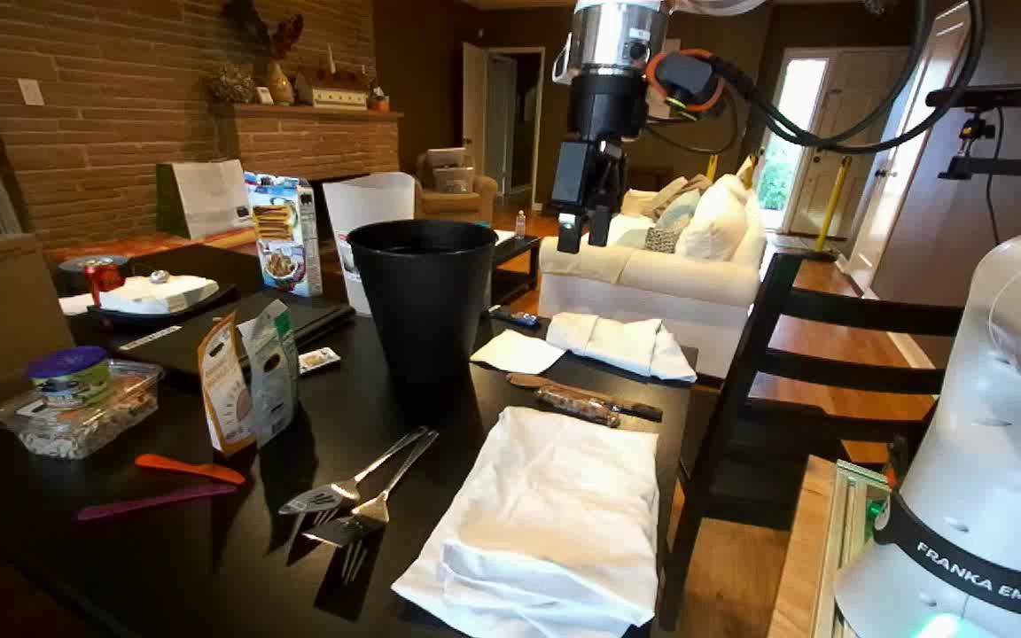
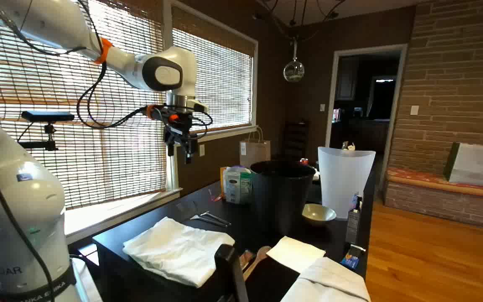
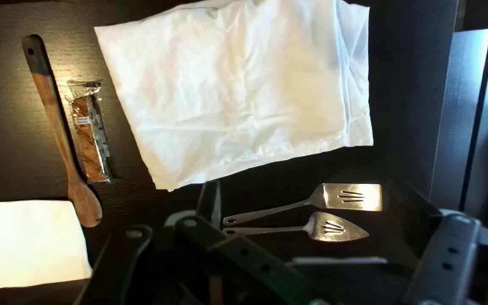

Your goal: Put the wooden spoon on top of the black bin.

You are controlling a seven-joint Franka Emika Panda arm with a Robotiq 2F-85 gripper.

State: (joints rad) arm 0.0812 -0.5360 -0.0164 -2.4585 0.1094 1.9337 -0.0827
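The wooden spoon point(image 3: 59, 123) lies on the dark table at the left in the wrist view, its handle end black. In both exterior views point(image 1: 526, 382) point(image 2: 262, 253) it lies near the table edge beside a wrapped bar. The black bin point(image 1: 422, 301) stands upright on the table with its mouth up, and also shows in an exterior view point(image 2: 282, 197). It cannot be made out in the wrist view. My gripper point(image 1: 584, 235) hangs above the table, fingers down, apart and empty. It also shows in an exterior view point(image 2: 180, 154) and in the wrist view point(image 3: 309, 207).
The wrapped bar point(image 3: 88, 135) lies close along the spoon. A white folded cloth point(image 3: 244, 89), a paper napkin point(image 3: 28, 243) and two metal servers point(image 3: 341, 197) lie near. Pouches point(image 1: 249, 385) and a white bin point(image 2: 344, 180) stand round the black bin. A chair point(image 1: 759, 354) stands at the table edge.
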